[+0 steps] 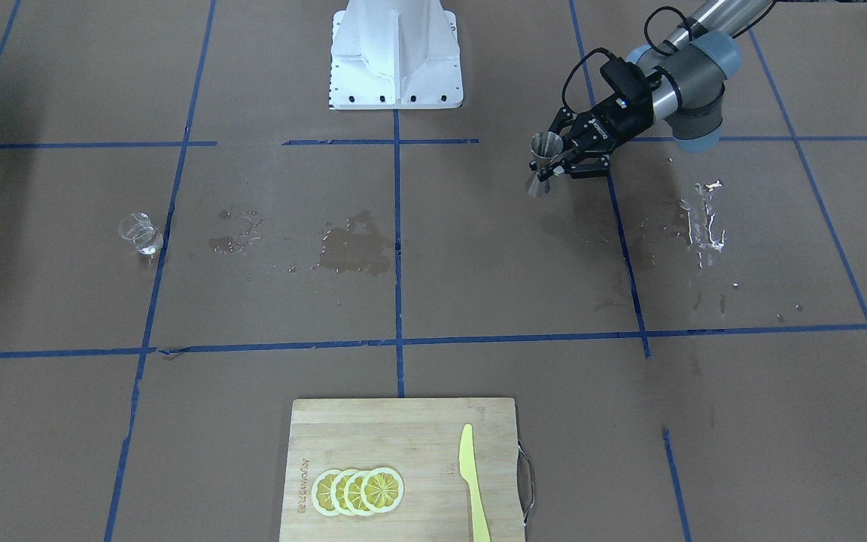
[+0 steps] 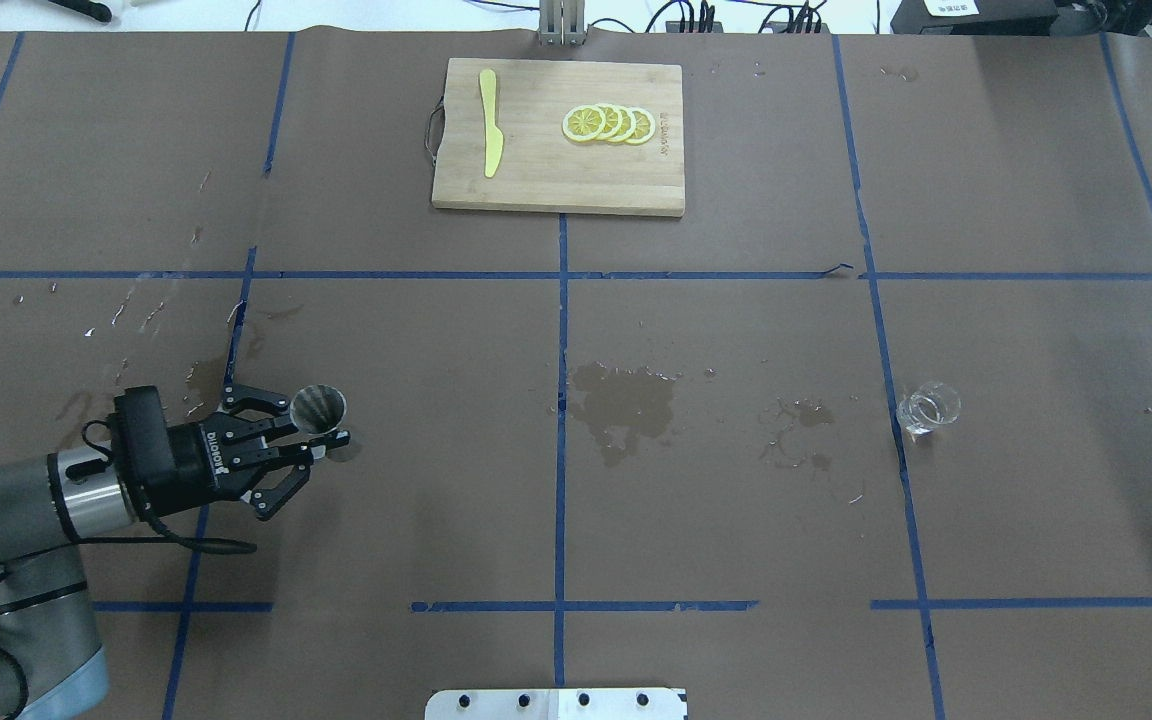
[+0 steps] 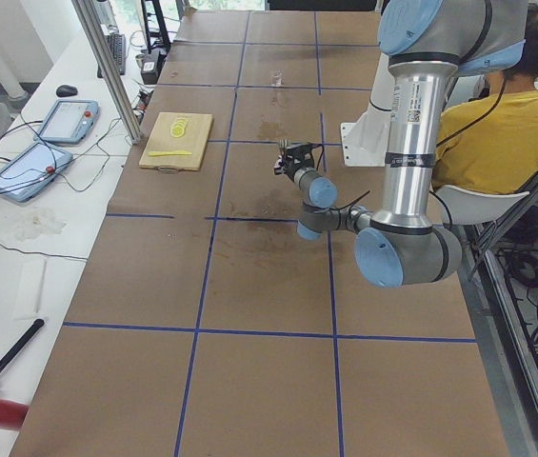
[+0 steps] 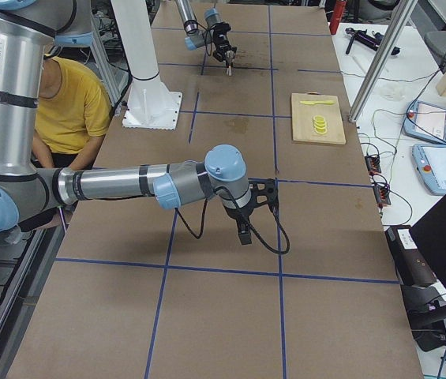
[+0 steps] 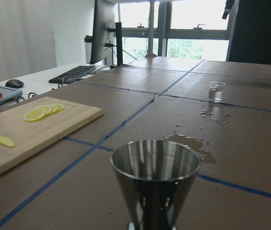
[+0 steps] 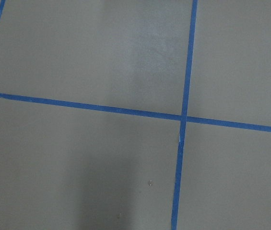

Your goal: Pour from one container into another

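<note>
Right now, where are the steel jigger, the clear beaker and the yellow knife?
steel jigger (image 2: 319, 408), overhead view, inside its upper cone.
clear beaker (image 2: 928, 408), overhead view, middle of its body.
yellow knife (image 2: 489, 122), overhead view, its middle.

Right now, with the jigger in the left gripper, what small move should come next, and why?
Probably swing the right gripper toward the clear cup. The left gripper grips the jigger upright, while the cup stands alone, untouched, far off on the robot's right.

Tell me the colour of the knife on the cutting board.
Pale yellow; the exterior front-facing view shows the knife best.
</note>
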